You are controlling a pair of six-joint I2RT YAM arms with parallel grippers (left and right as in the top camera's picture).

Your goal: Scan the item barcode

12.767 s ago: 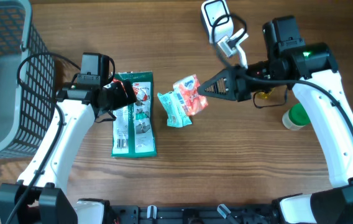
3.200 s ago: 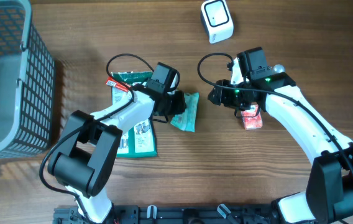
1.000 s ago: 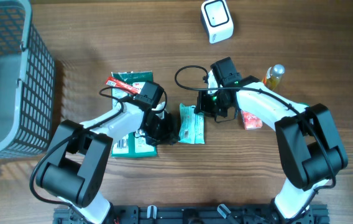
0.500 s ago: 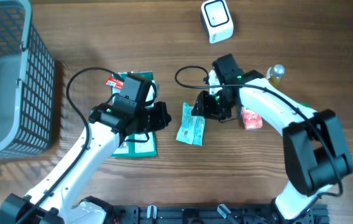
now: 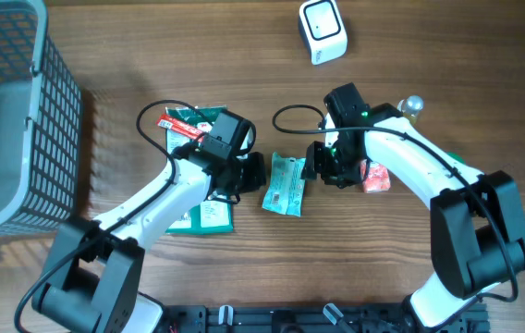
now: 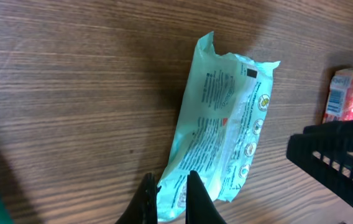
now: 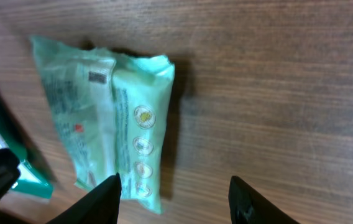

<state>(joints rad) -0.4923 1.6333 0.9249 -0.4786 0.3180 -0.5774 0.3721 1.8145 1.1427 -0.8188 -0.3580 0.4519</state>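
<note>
The pack [image 5: 286, 184] lies flat in the middle of the desk [image 5: 355, 268], between the two hands. Its long side runs from the far edge toward the near edge, a little tilted. The left hand [image 5: 257, 174] is closed, with its tips right at the edge of the pack. I cannot tell if it pinches the wrap. The right hand [image 5: 316, 166] is on the other side, just beside the pack. It is open, with nothing in it. Both hands are about as near. The scanner [image 5: 322, 30] sits by the far edge, well apart from the pack. I think the pack must be picked up next, and the open right hand looks more ready. Its fingers would need to close across the short way, not along the long one.
</note>
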